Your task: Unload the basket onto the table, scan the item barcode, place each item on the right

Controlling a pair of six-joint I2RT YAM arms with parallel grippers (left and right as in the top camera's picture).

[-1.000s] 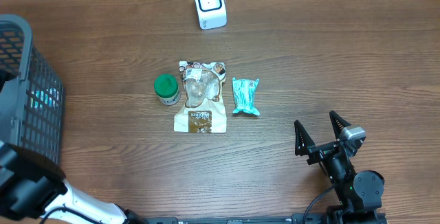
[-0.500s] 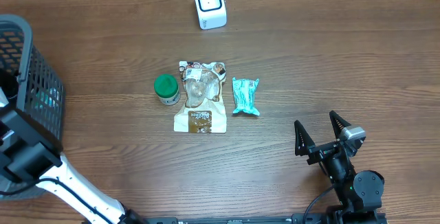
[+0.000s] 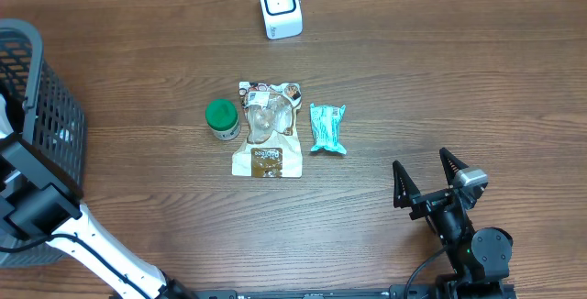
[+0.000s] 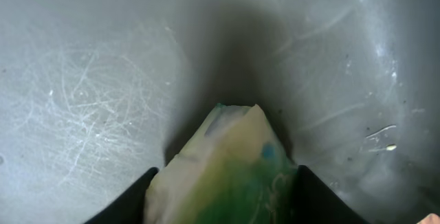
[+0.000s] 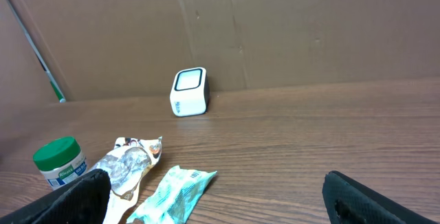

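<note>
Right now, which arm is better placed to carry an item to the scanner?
Left. The left gripper, down in the basket, appears to grip a green-yellow packet; the right gripper sits open and empty, touching nothing.

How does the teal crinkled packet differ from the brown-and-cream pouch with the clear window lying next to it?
The teal crinkled packet is clearly smaller and shorter than the brown-and-cream pouch with the clear window. The packet is opaque teal all over; the pouch has a see-through middle. The pouch lies beside the green-lidded white jar; the packet lies on the pouch's other side. Both lie flat on the wooden table.
</note>
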